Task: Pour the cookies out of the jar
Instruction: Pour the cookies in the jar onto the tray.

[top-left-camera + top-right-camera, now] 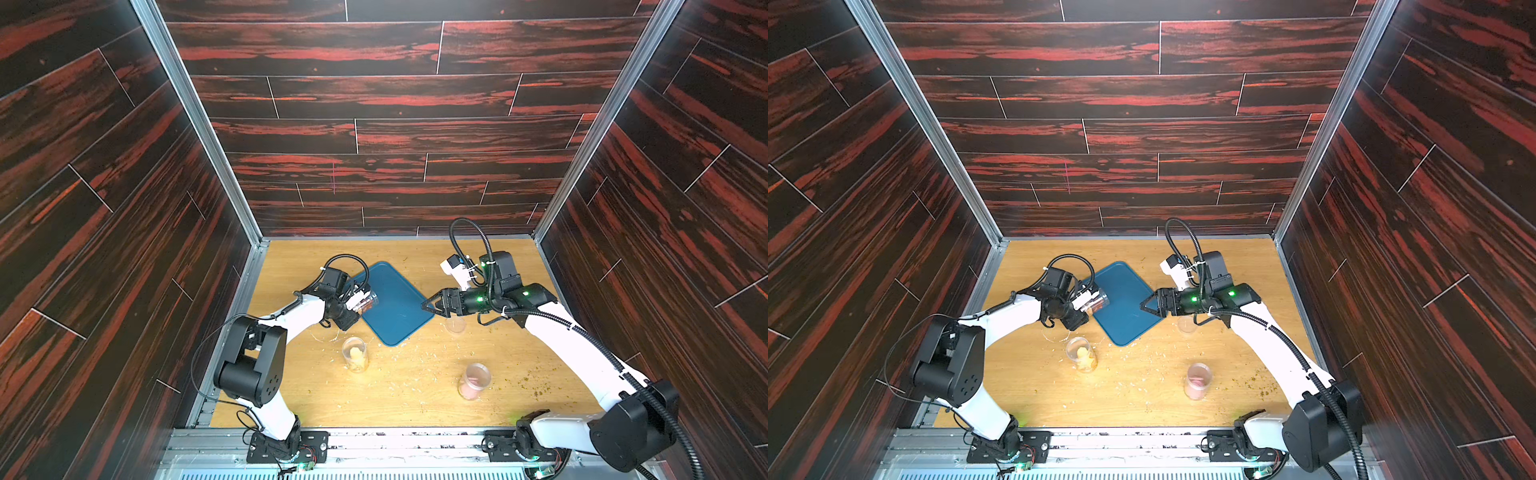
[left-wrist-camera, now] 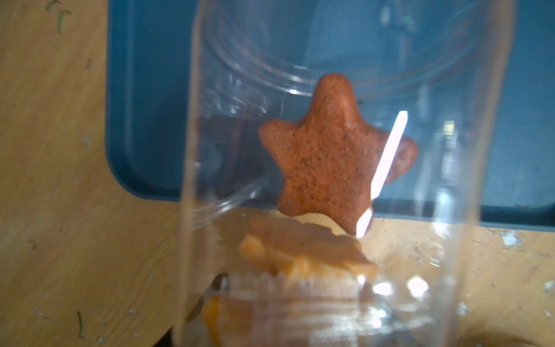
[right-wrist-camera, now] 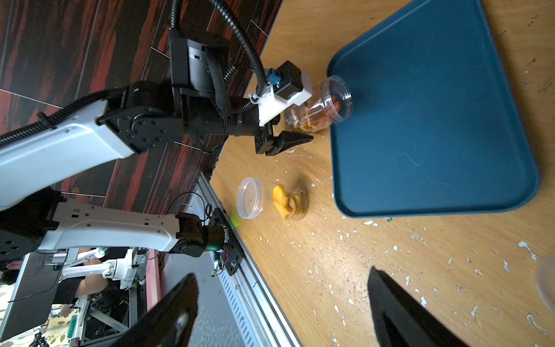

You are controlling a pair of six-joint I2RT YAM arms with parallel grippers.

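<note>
The left gripper [image 1: 356, 306] is clamped on the clear jar [image 1: 368, 302], which is tilted with its mouth over the left edge of the blue tray [image 1: 397, 320]. The cookies [image 3: 316, 117] are inside the jar (brown star [image 2: 330, 156] nearest the mouth). The right gripper [image 1: 428, 306] hovers at the tray's right corner, jaws spread and empty.

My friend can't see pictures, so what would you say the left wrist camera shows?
A brown star-shaped cookie sits inside a clear plastic jar, seen lengthwise toward its open mouth, which points at a dark blue plastic tray. Nearer the camera lie paler orange cookies, and a light wooden table shows around the jar.
</note>
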